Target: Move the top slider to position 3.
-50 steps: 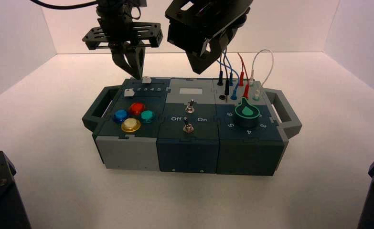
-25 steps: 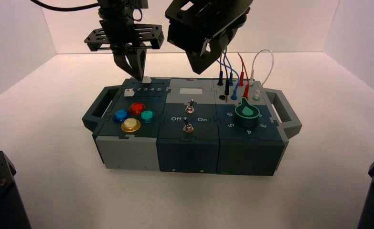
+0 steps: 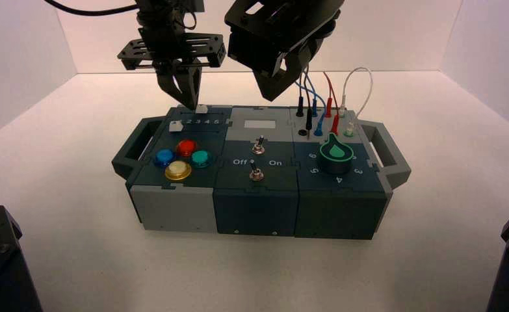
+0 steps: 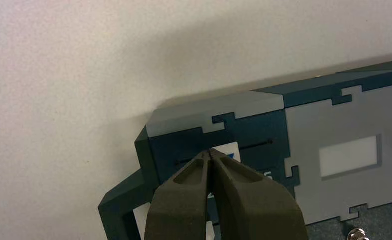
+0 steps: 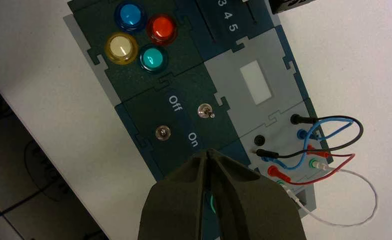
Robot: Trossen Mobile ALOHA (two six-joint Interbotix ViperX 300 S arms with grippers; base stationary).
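Left gripper (image 3: 188, 97): above the back left of the box (image 3: 258, 195), fingers pressed together, holding nothing, tips just beside the top slider (image 3: 201, 109).
Top slider: small white knob at the back left of the box, behind the digit row.
3 (image 3: 198, 122): in the row in front of the slider.
Right gripper (image 3: 271, 88): up over the back middle, fingers together, holding nothing.

The box (image 3: 173, 208) is dark blue and grey, with blue (image 3: 164, 156), red (image 3: 186, 147), green (image 3: 201, 158) and yellow buttons (image 3: 177, 170) at the picture's left.
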